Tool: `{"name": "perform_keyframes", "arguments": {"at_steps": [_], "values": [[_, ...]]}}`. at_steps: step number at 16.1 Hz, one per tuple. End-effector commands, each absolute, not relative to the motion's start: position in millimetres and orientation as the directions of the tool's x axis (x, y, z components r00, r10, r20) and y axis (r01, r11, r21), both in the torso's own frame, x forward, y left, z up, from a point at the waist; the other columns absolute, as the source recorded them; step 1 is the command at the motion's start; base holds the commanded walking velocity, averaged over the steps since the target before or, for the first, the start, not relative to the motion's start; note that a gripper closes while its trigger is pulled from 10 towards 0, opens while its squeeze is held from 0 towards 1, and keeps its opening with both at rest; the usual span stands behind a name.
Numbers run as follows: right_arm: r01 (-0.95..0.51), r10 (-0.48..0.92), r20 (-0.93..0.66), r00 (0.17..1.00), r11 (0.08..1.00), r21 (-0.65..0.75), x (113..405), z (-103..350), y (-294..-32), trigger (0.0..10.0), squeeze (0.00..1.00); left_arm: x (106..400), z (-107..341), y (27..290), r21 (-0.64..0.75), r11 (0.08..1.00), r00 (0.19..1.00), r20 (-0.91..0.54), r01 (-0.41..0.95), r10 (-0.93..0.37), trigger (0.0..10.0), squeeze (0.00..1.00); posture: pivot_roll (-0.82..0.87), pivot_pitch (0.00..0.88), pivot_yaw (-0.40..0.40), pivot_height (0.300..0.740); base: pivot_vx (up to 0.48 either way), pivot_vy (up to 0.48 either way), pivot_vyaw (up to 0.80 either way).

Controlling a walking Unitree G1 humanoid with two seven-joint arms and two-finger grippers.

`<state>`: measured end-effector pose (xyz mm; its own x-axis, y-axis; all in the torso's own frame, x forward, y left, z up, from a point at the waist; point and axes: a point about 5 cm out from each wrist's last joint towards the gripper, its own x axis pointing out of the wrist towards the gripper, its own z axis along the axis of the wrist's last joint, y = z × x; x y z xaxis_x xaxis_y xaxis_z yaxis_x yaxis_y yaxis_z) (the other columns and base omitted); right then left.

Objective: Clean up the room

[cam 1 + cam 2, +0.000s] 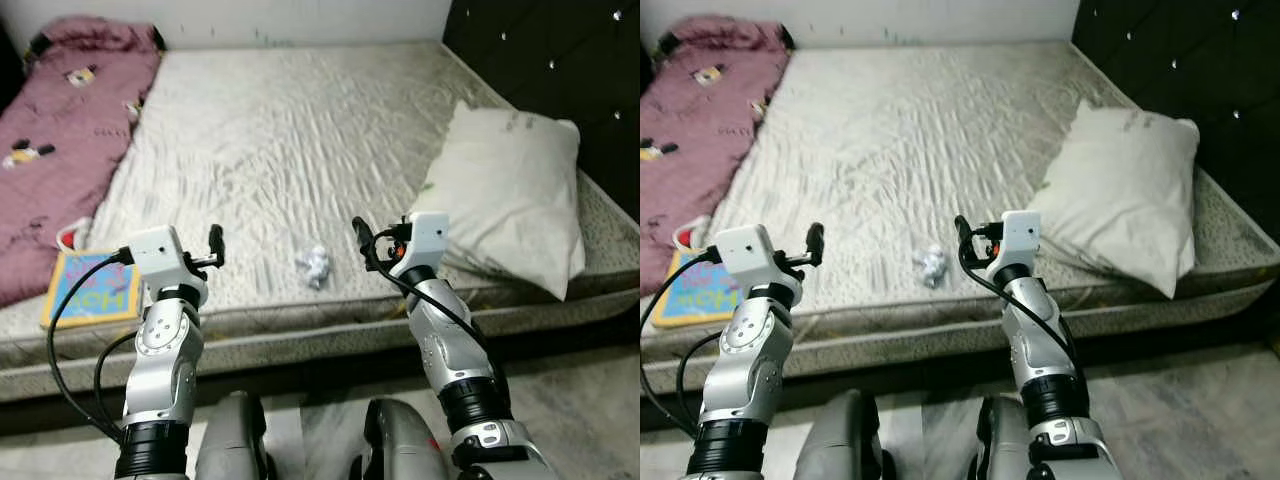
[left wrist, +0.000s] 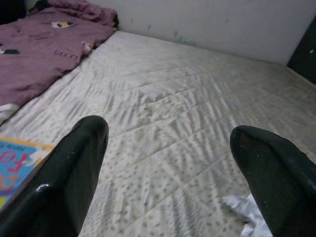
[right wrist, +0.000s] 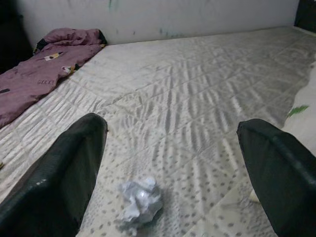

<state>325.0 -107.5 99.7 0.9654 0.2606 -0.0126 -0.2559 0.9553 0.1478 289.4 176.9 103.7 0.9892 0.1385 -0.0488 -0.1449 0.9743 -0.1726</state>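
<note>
Lying near the mattress's (image 1: 300,130) front edge, the crumpled paper ball (image 1: 314,265) sits between both raised grippers, touching neither. Left gripper (image 1: 216,247) and right gripper (image 1: 360,240) hover over that edge, fingers spread wide, holding nothing. Book (image 1: 92,288) at front-left corner; pillow (image 1: 510,195) along right edge; maroon blanket (image 1: 60,130) along left edge.
</note>
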Motion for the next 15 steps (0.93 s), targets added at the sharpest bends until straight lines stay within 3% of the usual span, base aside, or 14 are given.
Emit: {"name": "perform_keyframes", "arguments": {"at_steps": [1, 8, 12, 15], "values": [[-0.270, 0.274, -0.006, 0.962, 0.951, 0.148, 326.3, 101.6, -104.1, 10.0, 0.00, 290.1, 103.9, 179.4, -0.158, 0.975, 0.987, -0.048, -0.157, 0.152, 10.0, 0.00, -0.05, 0.011, -0.007, 0.566, 0.000, 0.000, 0.00], [-0.281, 0.285, -0.013, 0.958, 0.952, 0.121, 326.8, 101.1, -103.8, 10.0, 0.00, 289.1, 101.5, 183.7, -0.152, 0.968, 0.980, -0.059, -0.199, 0.192, 10.0, 0.00, -0.06, 0.012, -0.009, 0.551, 0.000, 0.000, 0.00], [-0.309, 0.311, -0.005, 0.950, 0.946, 0.101, 326.0, 101.4, -99.4, 10.0, 0.00, 288.9, 101.1, 185.3, -0.157, 0.968, 0.981, -0.055, -0.195, 0.188, 10.0, 0.00, -0.05, 0.009, -0.012, 0.551, 0.000, 0.000, 0.60], [-0.318, 0.320, -0.006, 0.948, 0.943, 0.098, 326.1, 100.9, -98.8, 10.0, 0.00, 289.3, 100.9, 184.2, -0.160, 0.970, 0.983, -0.049, -0.182, 0.177, 10.0, 0.00, -0.05, 0.004, -0.014, 0.551, 0.320, 0.000, 0.00]]}}
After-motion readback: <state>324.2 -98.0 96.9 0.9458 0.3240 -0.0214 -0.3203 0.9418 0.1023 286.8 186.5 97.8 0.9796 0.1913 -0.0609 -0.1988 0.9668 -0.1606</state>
